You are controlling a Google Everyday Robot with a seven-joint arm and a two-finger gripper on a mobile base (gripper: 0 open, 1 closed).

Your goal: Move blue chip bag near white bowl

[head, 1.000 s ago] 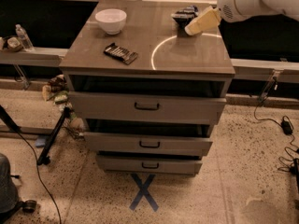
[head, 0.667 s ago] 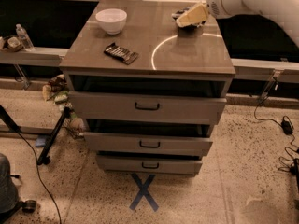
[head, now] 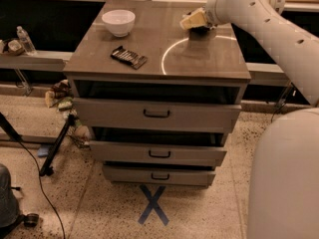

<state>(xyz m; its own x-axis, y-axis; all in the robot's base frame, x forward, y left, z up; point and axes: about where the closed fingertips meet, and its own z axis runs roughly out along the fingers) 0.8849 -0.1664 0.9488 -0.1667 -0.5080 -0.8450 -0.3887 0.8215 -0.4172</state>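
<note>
The drawer cabinet (head: pixel 159 116) fills the middle. Its three drawers each stand a little pulled out, and their insides are dark, so what lies in them cannot be seen. The white robot arm (head: pixel 269 29) reaches from the right side of the cabinet over its back right corner.

The white bowl (head: pixel 118 22) stands upright at the back left corner of the cabinet top, and its inside shows only plain white. A flat dark packet with light stripes (head: pixel 129 57) lies in front of the bowl, toward the cabinet's left front.

The gripper (head: pixel 192 20) is low over the back right part of the top, and I cannot tell if it is apart or clamped on something. A dark shape just under it is probably the blue chip bag (head: pixel 201 28), well apart from the bowl.
</note>
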